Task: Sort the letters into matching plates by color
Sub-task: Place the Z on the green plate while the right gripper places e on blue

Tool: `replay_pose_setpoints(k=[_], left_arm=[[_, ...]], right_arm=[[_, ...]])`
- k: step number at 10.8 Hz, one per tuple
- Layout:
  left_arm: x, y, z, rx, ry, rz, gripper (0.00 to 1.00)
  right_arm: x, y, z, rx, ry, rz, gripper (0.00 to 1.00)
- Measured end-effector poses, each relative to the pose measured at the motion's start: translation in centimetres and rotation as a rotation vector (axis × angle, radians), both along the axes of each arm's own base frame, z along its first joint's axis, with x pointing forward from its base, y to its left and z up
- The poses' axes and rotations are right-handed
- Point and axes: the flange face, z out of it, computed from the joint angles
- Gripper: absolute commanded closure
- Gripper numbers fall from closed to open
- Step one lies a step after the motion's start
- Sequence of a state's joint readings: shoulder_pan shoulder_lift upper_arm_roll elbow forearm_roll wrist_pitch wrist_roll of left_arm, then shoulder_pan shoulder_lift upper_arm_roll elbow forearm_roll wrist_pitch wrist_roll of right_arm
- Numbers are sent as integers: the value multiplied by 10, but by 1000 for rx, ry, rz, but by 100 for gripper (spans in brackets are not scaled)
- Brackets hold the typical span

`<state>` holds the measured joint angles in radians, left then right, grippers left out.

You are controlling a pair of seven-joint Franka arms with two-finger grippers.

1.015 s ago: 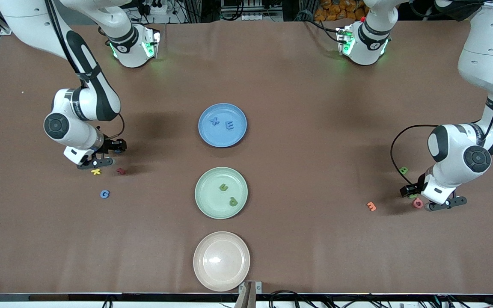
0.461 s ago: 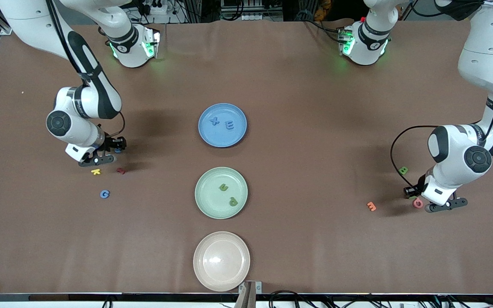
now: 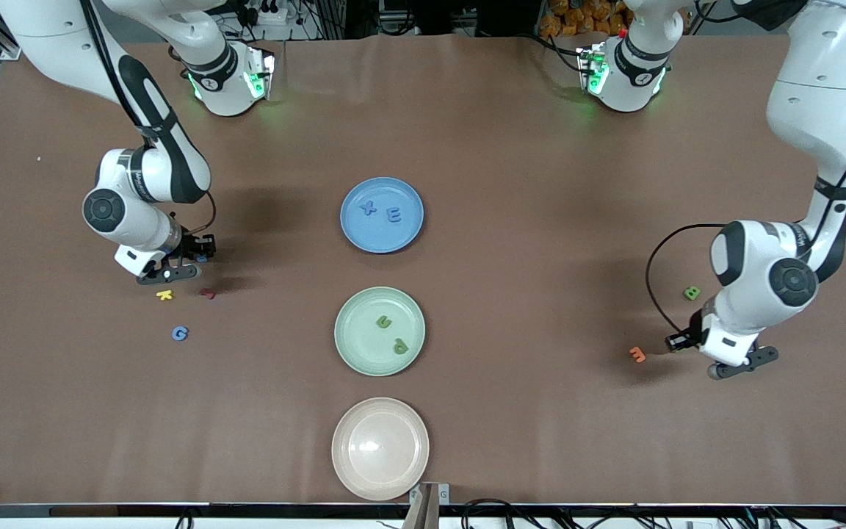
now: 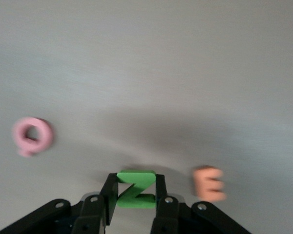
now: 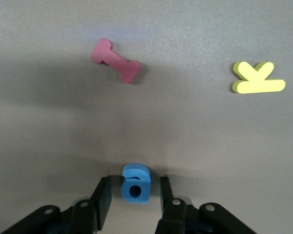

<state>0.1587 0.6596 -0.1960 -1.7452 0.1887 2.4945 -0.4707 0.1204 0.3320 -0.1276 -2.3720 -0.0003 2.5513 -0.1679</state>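
My left gripper (image 4: pixel 135 187) is shut on a green letter Z (image 4: pixel 135 191). In the front view it (image 3: pixel 678 342) is over the table beside the orange letter (image 3: pixel 637 354). The pink letter (image 4: pixel 33 136) shows only in the left wrist view. My right gripper (image 5: pixel 133 184) is open, with a blue letter (image 5: pixel 136 184) between its fingers and a gap on each side. In the front view it (image 3: pixel 199 254) is low at the table. The blue plate (image 3: pixel 364 235) holds two blue letters. The mint green plate (image 3: pixel 355 345) holds two green letters.
A yellow K (image 3: pixel 164 295), a dark red letter (image 3: pixel 208 293) and a blue G (image 3: pixel 180 333) lie near my right gripper. A green letter (image 3: pixel 692 293) lies by the left arm. The cream plate (image 3: pixel 380 470) sits nearest the front camera.
My left arm has moved toward the orange letter with the green Z, and it now hides the pink letter in the front view. My right gripper has shifted only slightly.
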Motion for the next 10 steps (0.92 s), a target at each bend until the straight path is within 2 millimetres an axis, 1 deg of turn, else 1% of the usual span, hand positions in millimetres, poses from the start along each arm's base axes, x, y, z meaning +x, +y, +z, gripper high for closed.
replay_pose_setpoints(k=[1, 2, 5, 6, 8, 9, 10], left_arm=[[3, -33, 7, -8, -2, 35, 100], [3, -66, 11, -18, -7, 67, 100], [-10, -156, 17, -41, -5, 133, 100], [-16, -185, 19, -50, -7, 151, 100], [-33, -251, 28, -73, -20, 175, 100], [-44, -282, 32, -83, -23, 177, 100], [-55, -311, 35, -92, -25, 170, 100]], right_arm=[[-1, 0, -3, -1, 1, 0, 88], [-1, 0, -3, -1, -1, 1, 100], [0, 2, -2, 1, -3, 5, 100], [0, 2, -1, 1, -3, 5, 100], [-2, 5, 0, 1, 42, -12, 100], [-2, 15, 4, -2, 61, -35, 100], [0, 33, 10, -5, 72, -62, 100]])
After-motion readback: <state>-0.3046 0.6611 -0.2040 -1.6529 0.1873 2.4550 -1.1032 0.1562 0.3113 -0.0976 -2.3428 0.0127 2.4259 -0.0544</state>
